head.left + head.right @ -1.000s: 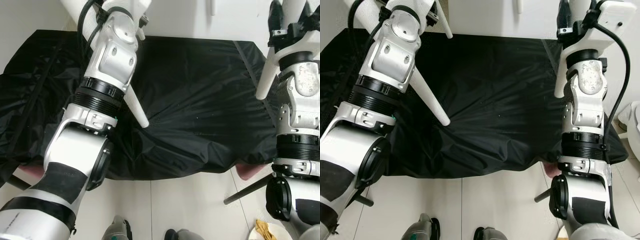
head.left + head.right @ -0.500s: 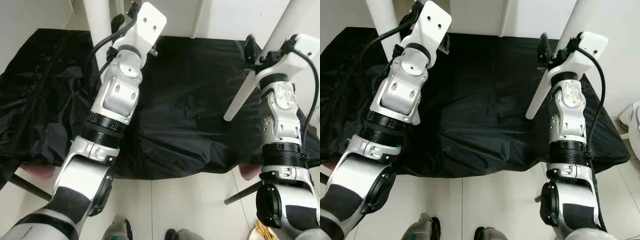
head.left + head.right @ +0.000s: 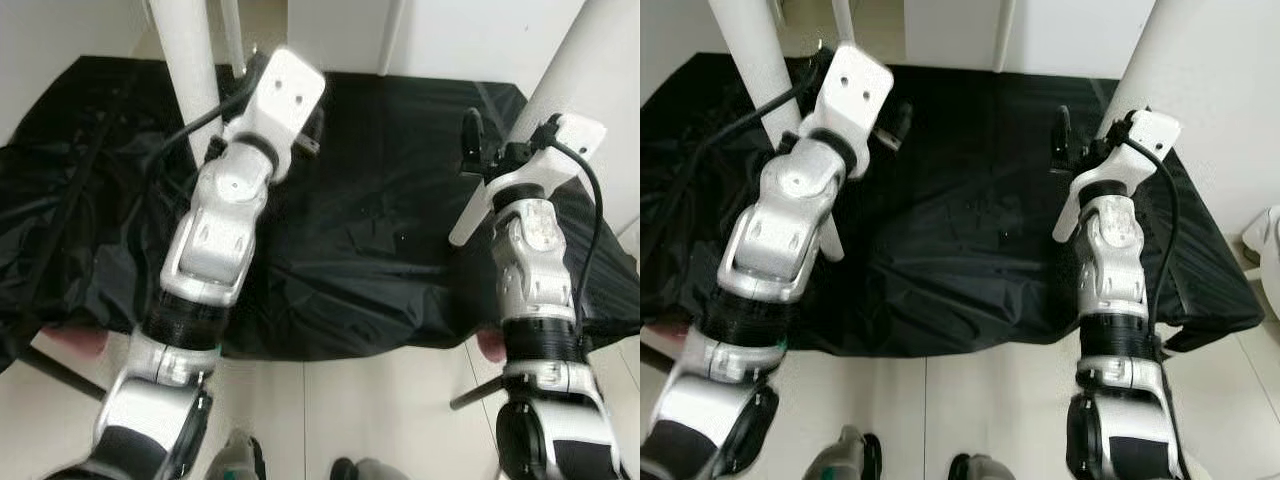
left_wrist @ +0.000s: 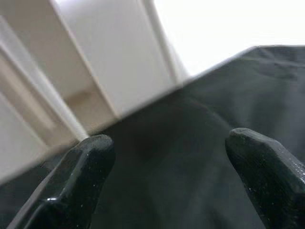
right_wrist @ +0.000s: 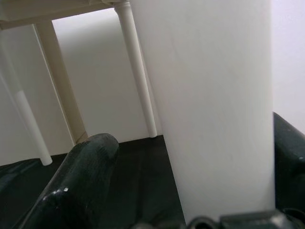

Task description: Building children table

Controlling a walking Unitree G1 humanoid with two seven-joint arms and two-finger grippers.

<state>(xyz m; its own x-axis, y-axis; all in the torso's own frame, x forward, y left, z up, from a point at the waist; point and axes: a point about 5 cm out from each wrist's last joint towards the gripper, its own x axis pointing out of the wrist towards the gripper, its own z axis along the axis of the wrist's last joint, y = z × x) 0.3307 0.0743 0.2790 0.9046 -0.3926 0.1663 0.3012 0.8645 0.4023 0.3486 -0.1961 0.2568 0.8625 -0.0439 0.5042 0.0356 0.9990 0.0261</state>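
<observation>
Two thick white tapered table legs stand on a black cloth (image 3: 380, 250). The left leg (image 3: 188, 70) runs down behind my left arm, and its tip (image 3: 835, 250) rests on the cloth. The right leg (image 3: 570, 70) slants down to a tip (image 3: 458, 235) beside my right wrist. My right gripper (image 5: 190, 152) is open with this leg (image 5: 209, 95) between its fingers, one finger (image 5: 90, 157) standing clear of it. My left gripper (image 4: 176, 162) is open over the cloth with nothing in it.
The cloth drapes over a low stand with dark rods (image 3: 490, 385) and pinkish corners (image 3: 490, 347). Thin white furniture legs (image 3: 395, 40) stand at the back by a white wall. My feet (image 3: 240, 460) are on the pale tiled floor. A white object (image 3: 1265, 240) sits at the right edge.
Both arms have swung down and back towards me. The white legs now show longer and more upright. The right leg has stayed at the right gripper throughout.
</observation>
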